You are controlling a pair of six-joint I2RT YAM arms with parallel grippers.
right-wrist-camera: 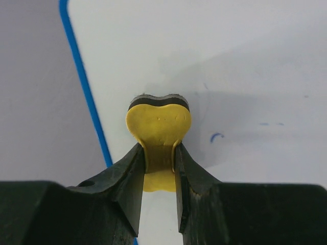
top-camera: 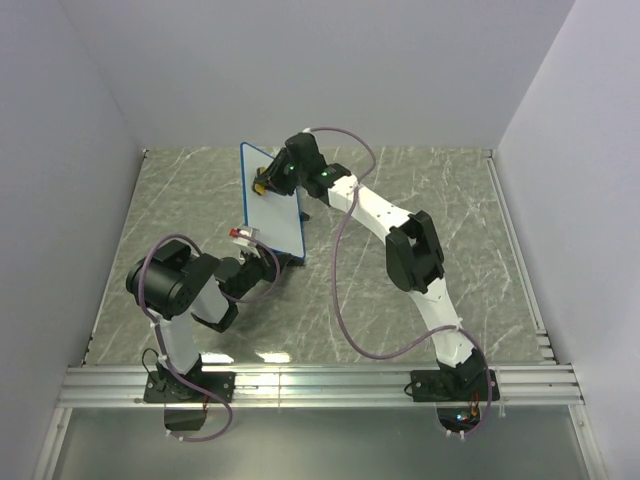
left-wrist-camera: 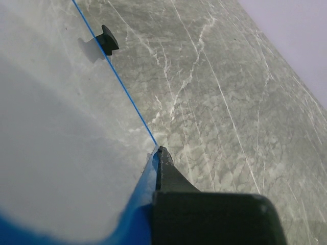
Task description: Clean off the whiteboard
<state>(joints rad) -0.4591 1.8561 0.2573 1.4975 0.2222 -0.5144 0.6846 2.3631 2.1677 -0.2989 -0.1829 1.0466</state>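
The whiteboard (top-camera: 275,205), white with a thin blue frame, stands on edge across the grey marble table. My left gripper (top-camera: 262,262) is shut on its near lower corner; in the left wrist view one black finger (left-wrist-camera: 164,171) lies against the blue frame (left-wrist-camera: 138,214), and the other finger is hidden behind the board. My right gripper (top-camera: 272,180) is shut on the yellow-and-black eraser (right-wrist-camera: 158,122), whose black face presses on the board (right-wrist-camera: 245,61) near its left blue edge. A small blue curl mark (right-wrist-camera: 217,137) and faint dashes (right-wrist-camera: 271,123) lie right of the eraser.
A black foot (left-wrist-camera: 108,40) sticks out from the board's edge. A small red and white piece (top-camera: 240,233) sits at the board's near left side. White walls close the table on three sides; an aluminium rail (top-camera: 320,380) runs along the front.
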